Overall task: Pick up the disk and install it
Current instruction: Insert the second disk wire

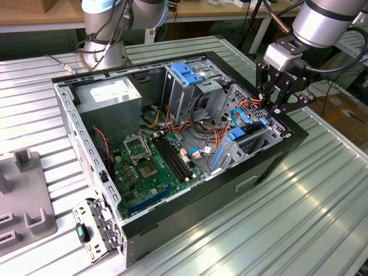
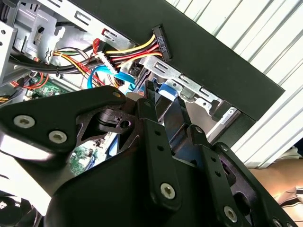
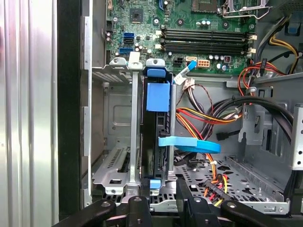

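The gripper hangs over the far corner of the open computer case, right above the drive bay. The disk stands on edge in that bay, directly below the fingertips, its blue rail facing up. In the second wrist view the two black fingers reach down on either side of the disk's blue edge, but I cannot tell whether they are pressing on it or just flanking it.

Just beyond the fingers lies a loose blue cable, with a bundle of coloured wires beside it. The likely trouble is that a finger snags one of these, or that the disk sits slightly tilted and jams against the metal bay wall next to it
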Action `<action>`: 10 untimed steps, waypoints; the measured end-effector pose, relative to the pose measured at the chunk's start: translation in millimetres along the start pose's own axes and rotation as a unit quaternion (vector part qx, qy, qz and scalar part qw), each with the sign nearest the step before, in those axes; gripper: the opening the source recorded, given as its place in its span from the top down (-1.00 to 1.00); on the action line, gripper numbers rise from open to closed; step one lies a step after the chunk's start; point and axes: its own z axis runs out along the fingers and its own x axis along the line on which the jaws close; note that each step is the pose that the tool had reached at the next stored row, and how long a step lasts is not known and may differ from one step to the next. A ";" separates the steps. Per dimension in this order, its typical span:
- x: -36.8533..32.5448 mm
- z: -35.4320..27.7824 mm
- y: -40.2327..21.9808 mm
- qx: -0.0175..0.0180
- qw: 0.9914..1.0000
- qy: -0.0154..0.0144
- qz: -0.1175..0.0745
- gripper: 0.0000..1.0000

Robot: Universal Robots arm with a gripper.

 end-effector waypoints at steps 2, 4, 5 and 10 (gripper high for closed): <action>0.1 0.2 -1.1 0.000 1.000 0.000 -0.001 0.29; 0.2 0.3 -2.7 0.000 1.000 0.000 -0.004 0.29; 0.2 0.4 -3.5 0.000 1.000 0.000 -0.005 0.29; 0.3 0.6 -6.4 0.000 1.000 -0.001 -0.008 0.29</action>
